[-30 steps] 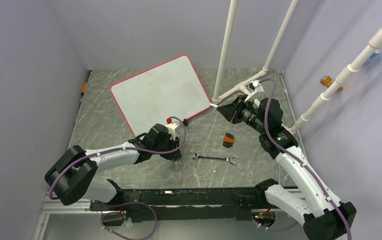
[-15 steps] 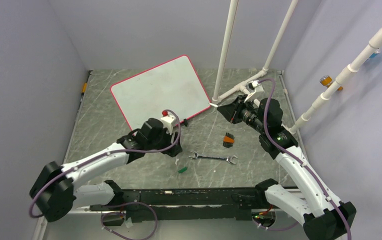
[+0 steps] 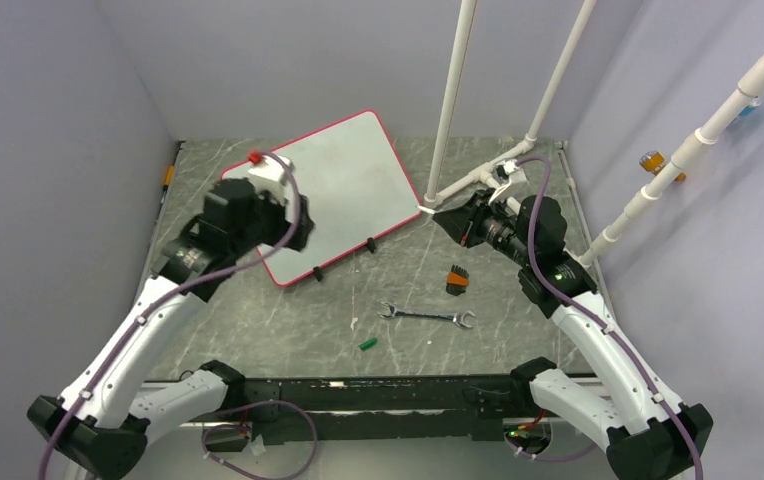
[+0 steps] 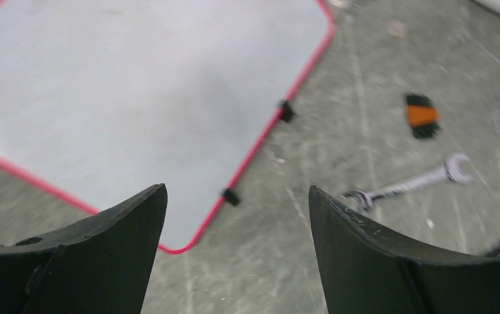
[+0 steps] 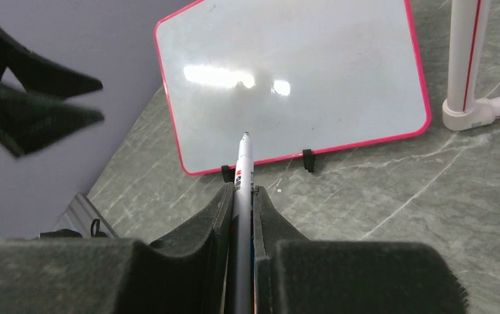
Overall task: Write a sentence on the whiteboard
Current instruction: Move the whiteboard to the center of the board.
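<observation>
Up and leftward has gone the left arm: from low over the table below the whiteboard [image 3: 343, 165] it has swung to the left of the overhead frame. A small green cap [image 3: 366, 342] that did not show a second ago now lies at lower centre, near the wrench [image 3: 426, 316]. The left gripper [image 4: 237, 193] hangs over the board's lower left part, fingers spread wide with nothing between them. The right gripper [image 5: 242, 196] is clenched on a marker [image 5: 243, 157], bare tip forward. In the right wrist view the board fills the upper half, blank, no writing begun. The marker's long axis points straight up the frame across the near red rim, between two black clips. Overhead, that gripper sits just off the board's right corner, so the right arm is the one placed to write, I judge.
</observation>
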